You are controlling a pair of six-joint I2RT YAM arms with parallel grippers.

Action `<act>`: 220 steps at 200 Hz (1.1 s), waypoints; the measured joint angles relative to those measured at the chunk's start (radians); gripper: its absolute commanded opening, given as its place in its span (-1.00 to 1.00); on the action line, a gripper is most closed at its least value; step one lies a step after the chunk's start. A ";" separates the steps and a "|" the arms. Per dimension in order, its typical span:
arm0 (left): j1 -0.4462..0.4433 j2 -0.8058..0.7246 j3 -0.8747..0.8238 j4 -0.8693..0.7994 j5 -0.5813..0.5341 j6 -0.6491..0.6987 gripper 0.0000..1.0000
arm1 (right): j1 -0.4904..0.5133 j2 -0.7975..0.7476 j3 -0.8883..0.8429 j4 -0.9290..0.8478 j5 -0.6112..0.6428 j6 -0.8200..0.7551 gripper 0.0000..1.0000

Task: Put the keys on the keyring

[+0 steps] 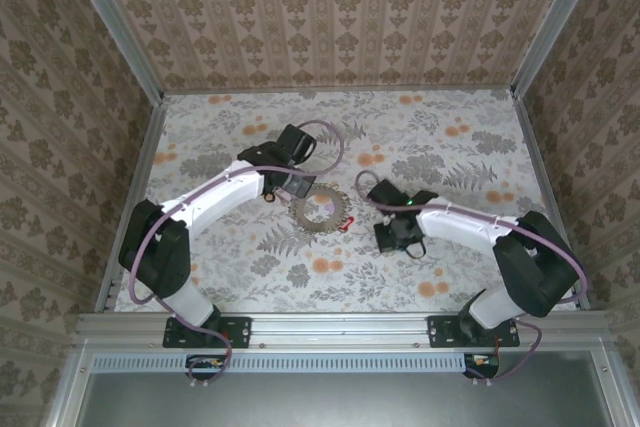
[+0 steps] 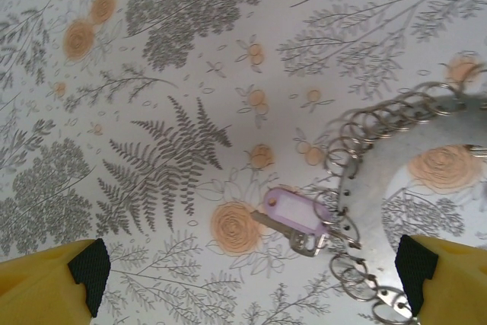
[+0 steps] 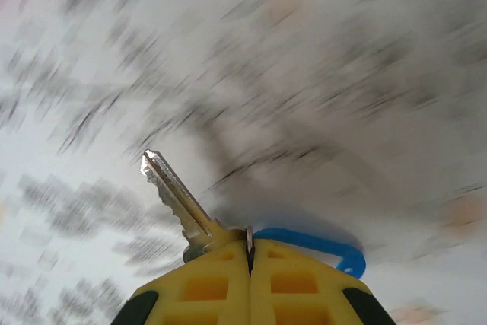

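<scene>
The right jaws pinch a blue-tagged key (image 3: 176, 194) by its head, so its blade sticks out free, right of the keyring (image 1: 322, 210). The left jaws stand wide over the keyring's edge (likely to steady it).

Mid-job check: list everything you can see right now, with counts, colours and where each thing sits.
keyring: one, flat grey metal hoop rimmed with small wire rings, mid-table between the arms.
lilac-tagged key: one, silver metal with a pale lilac plastic tag, lying at the hoop's outer rim, apparently hooked on a small ring.
blue-tagged key: one, silver metal with a blue plastic tag, pinched in the right gripper, blade sticking out.
red piece: one, small, at the hoop's right rim; too small to identify.
table: one, white cloth with grey ferns and orange flowers.
left gripper: one, yellow fingers with black pads, open, over the hoop's edge.
right gripper: one, yellow, shut on the blue-tagged key.
</scene>
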 measured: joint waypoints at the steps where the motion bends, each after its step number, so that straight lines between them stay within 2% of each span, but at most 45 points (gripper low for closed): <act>1: 0.000 0.000 0.000 0.000 0.000 0.000 1.00 | 0.008 0.000 -0.002 0.000 0.000 0.001 -0.97; 29: 0.022 -0.003 -0.005 0.006 0.032 -0.008 1.00 | 0.092 0.000 -0.033 -0.003 0.001 0.015 -0.71; 64: 0.088 -0.060 -0.060 0.069 0.220 -0.049 1.00 | 0.082 0.000 -0.041 -0.003 0.006 0.016 -0.50; 86: 0.119 -0.100 -0.068 0.073 0.289 -0.086 1.00 | 0.070 -0.011 -0.043 -0.003 0.014 0.014 -0.47; 110: 0.129 -0.149 -0.081 0.075 0.369 -0.136 1.00 | 0.053 -0.056 -0.051 -0.012 0.027 0.016 -0.36; 139: 0.136 -0.249 -0.163 0.071 0.441 -0.199 1.00 | 0.050 -0.128 -0.049 -0.031 0.032 0.015 -0.34; 168: 0.158 -0.345 -0.232 0.046 0.468 -0.243 1.00 | 0.050 -0.159 -0.009 -0.034 0.035 0.022 -0.34; 195: 0.184 -0.430 -0.277 0.024 0.474 -0.259 1.00 | 0.048 -0.122 0.086 -0.019 0.034 0.022 -0.32; 220: 0.218 -0.475 -0.283 -0.019 0.475 -0.262 1.00 | 0.042 -0.003 0.181 0.023 0.008 0.031 -0.32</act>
